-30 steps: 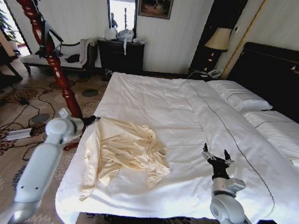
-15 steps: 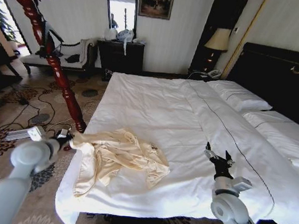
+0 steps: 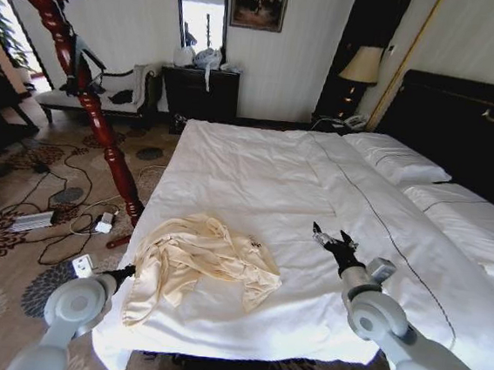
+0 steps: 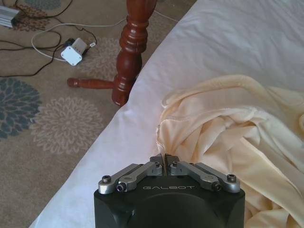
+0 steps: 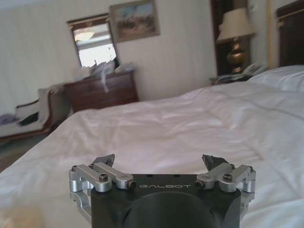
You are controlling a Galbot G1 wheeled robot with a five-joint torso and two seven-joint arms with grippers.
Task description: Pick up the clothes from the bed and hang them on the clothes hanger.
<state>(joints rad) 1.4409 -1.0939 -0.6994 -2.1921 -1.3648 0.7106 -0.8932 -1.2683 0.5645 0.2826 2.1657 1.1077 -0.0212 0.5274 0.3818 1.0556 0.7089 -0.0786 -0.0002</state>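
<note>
Gripping a fold of the clothes [image 4: 223, 137] at the bed's [image 3: 258, 164] left edge, the left gripper [image 4: 165, 159] is clamped shut; lifting seems next, needing a clean rise off the sheet. The garment lies crumpled near the foot corner, leaving most of the bed bare. The right gripper [image 3: 332, 241] hovers open mid-bed.

Soft daylight — bright window glare
</note>
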